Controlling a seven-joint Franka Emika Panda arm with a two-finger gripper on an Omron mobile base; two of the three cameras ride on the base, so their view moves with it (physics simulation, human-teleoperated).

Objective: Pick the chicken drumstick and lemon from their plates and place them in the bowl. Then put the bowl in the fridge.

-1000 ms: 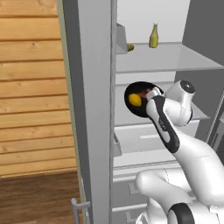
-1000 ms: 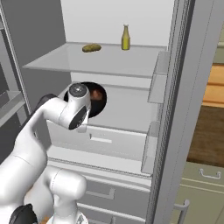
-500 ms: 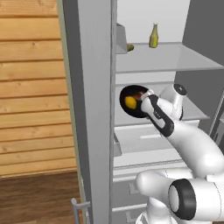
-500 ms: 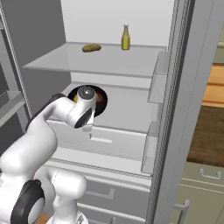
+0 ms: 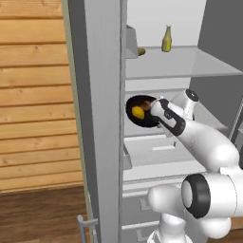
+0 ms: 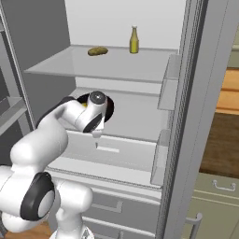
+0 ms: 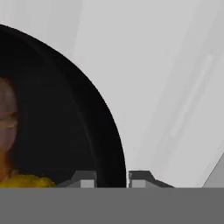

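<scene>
Gripper (image 7: 112, 179): jaws slightly parted astride bowl rim.
Bowl (image 7: 65, 131): glossy black, deep, held over fridge (image 6: 121, 116) middle shelf.
Contents: yellow lemon (image 5: 137, 112), reddish-brown chicken drumstick (image 7: 6, 113).

fridge (image 6: 186, 116) open, pale inside with shelves. upper shelf (image 6: 112, 65) carries a yellow-green bottle (image 6: 134, 40) standing upright near the back and a small olive-green lumpy item (image 6: 97, 51) lying to its left, the two apart. over the middle shelf (image 6: 135, 116) below it the gripper holds the glossy black bowl (image 5: 142, 111) at its left side, close to the fridge's left wall. inside the bowl: the lemon (image 5: 137, 112) and the chicken drumstick (image 7: 6, 116), touching each other. drawer fronts (image 6: 116, 151) sit under the middle shelf.
</scene>
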